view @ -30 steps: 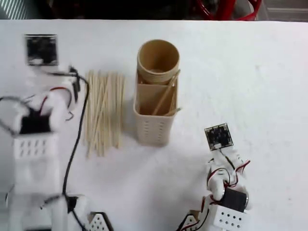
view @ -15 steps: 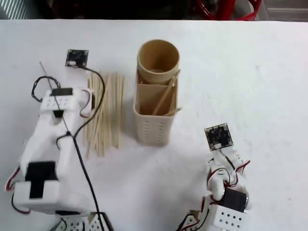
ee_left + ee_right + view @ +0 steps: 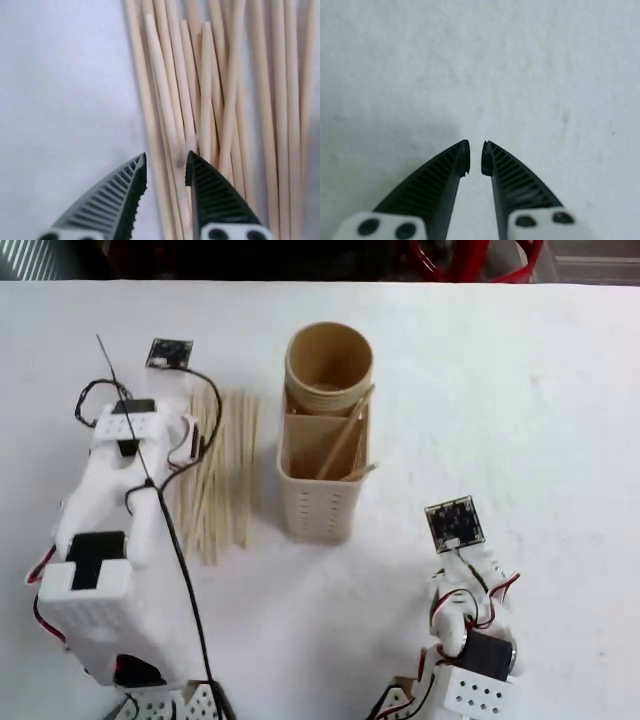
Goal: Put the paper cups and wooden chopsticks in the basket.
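The likeliest slip from here is a poor pinch. The left jaws stand at the outer side of the loose pile of pale wooden chopsticks (image 3: pixel 220 90), open by only a narrow gap and holding nothing. The sticks lie packed and crossed, so closing may catch several at once. It may also nip one off-centre, so that it tilts and drops short of the beige perforated plastic basket (image 3: pixel 318 505). A tip could also land on a stick and roll it away.

The left arm (image 3: pixel 110 500) is stretched from the near-left corner of the white desk (image 3: pixel 520 390), wrist bent down over the pile (image 3: pixel 215 470), which lies just left of the basket. The stack of tan paper cups (image 3: pixel 328 360) sits in the basket's far compartment, with a few chopsticks (image 3: pixel 345 440) leaning in the near one. The right arm (image 3: pixel 470 640) is folded by the near edge. The right jaws are almost closed on nothing.
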Robot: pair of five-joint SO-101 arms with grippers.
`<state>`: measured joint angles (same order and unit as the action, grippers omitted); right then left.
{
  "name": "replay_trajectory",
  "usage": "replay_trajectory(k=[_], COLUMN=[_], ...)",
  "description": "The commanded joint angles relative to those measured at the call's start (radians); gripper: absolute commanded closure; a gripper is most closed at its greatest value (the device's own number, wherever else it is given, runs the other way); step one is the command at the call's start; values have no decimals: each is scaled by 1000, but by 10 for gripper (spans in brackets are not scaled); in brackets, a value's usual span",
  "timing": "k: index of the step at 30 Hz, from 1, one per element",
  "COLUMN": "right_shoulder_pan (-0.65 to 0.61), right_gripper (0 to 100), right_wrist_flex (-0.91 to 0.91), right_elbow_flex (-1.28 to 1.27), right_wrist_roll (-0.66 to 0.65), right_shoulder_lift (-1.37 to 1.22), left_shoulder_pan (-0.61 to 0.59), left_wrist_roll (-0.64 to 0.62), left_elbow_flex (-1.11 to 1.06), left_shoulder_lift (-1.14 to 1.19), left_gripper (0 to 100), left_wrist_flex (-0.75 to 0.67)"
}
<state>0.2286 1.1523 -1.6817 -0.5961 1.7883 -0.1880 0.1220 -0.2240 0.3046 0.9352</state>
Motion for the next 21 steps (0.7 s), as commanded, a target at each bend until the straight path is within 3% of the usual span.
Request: replay_trajectory(k=[1, 21], right_shoulder_pan=[4, 4], right_gripper=[942, 942], right_wrist_flex=[4, 4], right_elbow_flex=[-9, -9], right_wrist_roll=[-5, -5], right_shoulder_lift=[5, 5], left_shoulder_pan=[-18, -10], left_wrist_roll=[9, 11], left_elbow_flex=[48, 41], left_shoulder_lift=[-4, 31], left_gripper=[854, 854], left_wrist_flex=[-6, -12])
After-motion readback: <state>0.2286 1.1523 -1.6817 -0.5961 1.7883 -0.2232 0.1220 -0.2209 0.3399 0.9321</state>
